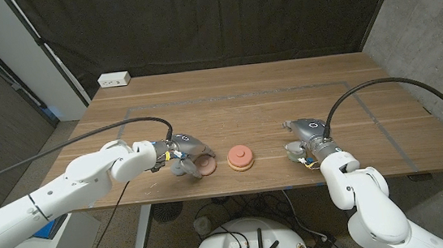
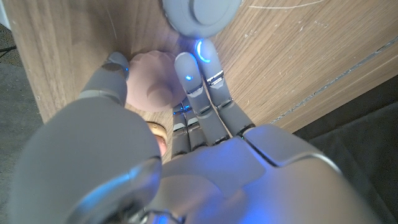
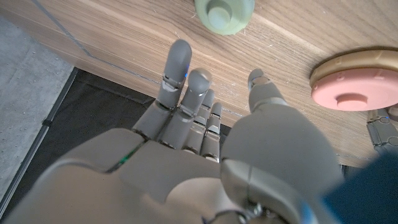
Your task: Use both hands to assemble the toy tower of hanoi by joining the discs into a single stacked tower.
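Near the table's point(image 1: 251, 97) front edge, your left hand point(image 1: 180, 154) is curling over a brown disc point(image 1: 205, 165), half hiding it; whether it is gripping is unclear. Your right hand point(image 1: 306, 142) is holding nothing, fingers apart, beside a green disc point(image 3: 224, 14) largely hidden in the head view. Between them the pink disc point(image 1: 240, 155) is sitting on a tan one point(image 1: 241, 166).

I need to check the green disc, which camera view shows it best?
The right wrist view: the pale green disc lies close and sharp on the wood beyond the right robot hand, though the frame edge cuts it. In the head view it is mostly hidden by that hand. The left wrist view shows a grey-looking disc instead.
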### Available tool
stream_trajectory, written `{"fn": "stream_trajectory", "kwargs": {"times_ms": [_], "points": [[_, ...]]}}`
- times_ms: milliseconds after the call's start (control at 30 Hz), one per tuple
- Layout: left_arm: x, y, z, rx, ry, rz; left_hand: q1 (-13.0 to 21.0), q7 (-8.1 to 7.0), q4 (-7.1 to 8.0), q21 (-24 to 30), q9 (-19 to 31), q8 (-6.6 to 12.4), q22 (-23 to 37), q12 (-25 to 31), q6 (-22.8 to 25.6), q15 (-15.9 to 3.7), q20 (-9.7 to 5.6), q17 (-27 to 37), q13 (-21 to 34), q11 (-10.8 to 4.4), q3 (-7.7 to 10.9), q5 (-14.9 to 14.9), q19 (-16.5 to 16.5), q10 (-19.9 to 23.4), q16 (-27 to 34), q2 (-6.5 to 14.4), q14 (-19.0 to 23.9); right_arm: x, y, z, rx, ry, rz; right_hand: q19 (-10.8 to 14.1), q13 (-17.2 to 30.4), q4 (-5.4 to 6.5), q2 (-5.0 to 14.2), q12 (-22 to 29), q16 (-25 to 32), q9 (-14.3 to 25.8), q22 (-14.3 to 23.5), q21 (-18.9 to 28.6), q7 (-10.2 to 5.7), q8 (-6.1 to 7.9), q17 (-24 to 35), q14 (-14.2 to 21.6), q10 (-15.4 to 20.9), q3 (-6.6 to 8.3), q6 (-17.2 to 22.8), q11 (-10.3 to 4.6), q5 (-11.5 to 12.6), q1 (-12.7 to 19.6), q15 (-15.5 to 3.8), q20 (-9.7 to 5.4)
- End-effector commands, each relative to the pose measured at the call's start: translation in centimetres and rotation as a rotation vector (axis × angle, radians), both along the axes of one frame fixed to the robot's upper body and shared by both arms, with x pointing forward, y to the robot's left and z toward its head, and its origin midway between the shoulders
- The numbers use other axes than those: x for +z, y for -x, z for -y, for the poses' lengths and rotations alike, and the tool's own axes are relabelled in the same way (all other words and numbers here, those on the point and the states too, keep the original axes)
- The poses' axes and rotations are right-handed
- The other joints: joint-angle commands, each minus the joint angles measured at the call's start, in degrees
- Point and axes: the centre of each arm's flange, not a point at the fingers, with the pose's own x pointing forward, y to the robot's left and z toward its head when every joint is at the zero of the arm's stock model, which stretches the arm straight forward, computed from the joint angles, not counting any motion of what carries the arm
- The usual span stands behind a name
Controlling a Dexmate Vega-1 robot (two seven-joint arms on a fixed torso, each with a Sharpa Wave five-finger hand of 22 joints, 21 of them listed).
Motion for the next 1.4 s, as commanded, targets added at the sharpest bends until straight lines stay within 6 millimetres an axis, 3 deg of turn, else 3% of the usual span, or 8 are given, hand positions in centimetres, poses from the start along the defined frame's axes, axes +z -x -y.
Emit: {"fn": "stream_trajectory", "kwargs": {"times_ms": [33, 333, 500, 967, 1400], "points": [[-0.62, -0.51, 0.17, 0.007, -0.005, -0.019, 0.37, 0.02, 0.0, 0.24, 0.09, 0.29, 0.18, 0.41, 0.83, -3.36, -6.52, 0.09, 0.15, 0.03, -0.24, 0.06, -0.02, 0.85, 0.04, 0.09, 0.26, -0.03, -0.02, 0.15, -0.002, -0.006, -0.003, -0.17, 0.19, 0.17, 0.26, 0.0, 0.09, 0.33, 0.18, 0.27, -0.24, 0.0, 0.34, 0.11, 0.56, 0.43, 0.5, -0.26, 0.35, -0.37, -1.53, -5.18], [-0.58, -0.5, 0.12, 0.015, -0.003, -0.03, 0.67, -0.1, -0.04, 0.42, 0.15, 0.74, 0.2, 1.01, 2.66, -3.37, -6.54, 0.12, 0.32, -0.71, -0.22, 0.14, 0.24, 2.82, 0.29, 0.41, 0.56, -0.04, -0.11, 0.26, -0.005, -0.014, -0.001, -0.23, 0.23, 0.13, 0.46, -0.04, -0.1, 0.37, 0.17, 0.26, -0.13, 0.0, 0.27, -0.09, 0.7, 0.56, 0.64, -0.22, 0.5, -0.53, -1.55, -5.19], [-0.52, -0.48, 0.09, 0.018, 0.008, -0.033, 1.19, -0.14, -0.12, 0.82, 0.29, 1.55, 0.22, 2.18, 5.51, -3.38, -6.57, 0.28, 0.66, -1.45, -0.12, 0.23, 1.0, 6.33, 0.79, 0.83, 1.29, -0.02, -0.19, 0.29, -0.005, -0.022, 0.008, -0.24, 0.27, 0.07, 0.55, -0.06, -0.33, 0.39, 0.16, 0.27, -0.09, -0.05, 0.1, -0.37, 0.73, 0.66, 0.62, -0.22, 0.59, -0.55, -1.56, -5.19], [-0.93, -0.48, -0.07, 0.019, 0.031, -0.034, 2.34, -0.52, -0.32, 1.61, 0.56, 2.47, 0.25, 3.32, 8.89, -3.4, -6.68, 0.62, 1.35, -1.8, 0.22, 0.51, 2.42, 10.2, 1.64, 1.44, 2.81, 0.06, -0.3, 0.38, -0.009, -0.036, 0.027, -0.26, 0.33, -0.06, 0.63, -0.15, -0.03, 0.45, 0.16, 0.28, -0.19, -0.16, 0.44, -0.13, 0.76, 0.82, 0.53, -0.2, 0.76, -0.6, -1.57, -5.19], [-0.08, -0.32, 0.12, 0.009, 0.04, -0.018, 4.74, -0.55, -0.5, 2.39, 0.92, 3.47, 0.18, 4.44, 12.89, -3.4, -6.78, 1.38, 2.43, -2.55, 1.57, 1.78, 3.73, 14.63, 2.33, 2.87, 4.66, 0.06, -0.16, 0.26, -0.009, -0.038, 0.034, -0.33, 0.38, -0.18, 0.64, -0.23, -0.3, 0.59, 0.16, 0.29, -0.32, -0.18, 0.13, -0.43, 0.81, 0.94, 0.58, -0.17, 0.89, -0.67, -1.58, -5.19]]}}
